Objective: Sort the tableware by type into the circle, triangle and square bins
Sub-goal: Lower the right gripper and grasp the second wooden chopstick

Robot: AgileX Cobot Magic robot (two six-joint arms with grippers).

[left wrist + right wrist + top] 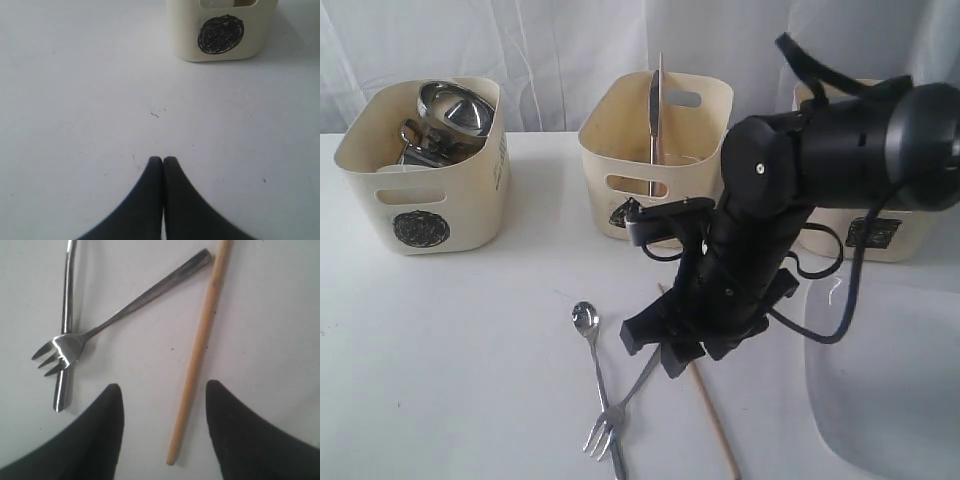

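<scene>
A single wooden chopstick (199, 345) lies on the white table, its end between the fingers of my right gripper (163, 385), which is open and apart from it. A steel fork (70, 347) lies across the handle of the steel spoon (67, 300) beside it. In the exterior view the right gripper (675, 350) hovers low over the chopstick (715, 425), with the fork (620, 410) and spoon (585, 318) to its left. The circle bin (420, 228) holds steel mugs and a bowl (455, 110). My left gripper (163, 159) is shut and empty, facing the circle bin (185, 30).
The middle bin (610, 140) holds an upright knife (659, 100); my arm half hides its mark. The right bin (910, 240) stands behind the right arm. A large clear square plate (880, 390) lies at the front right.
</scene>
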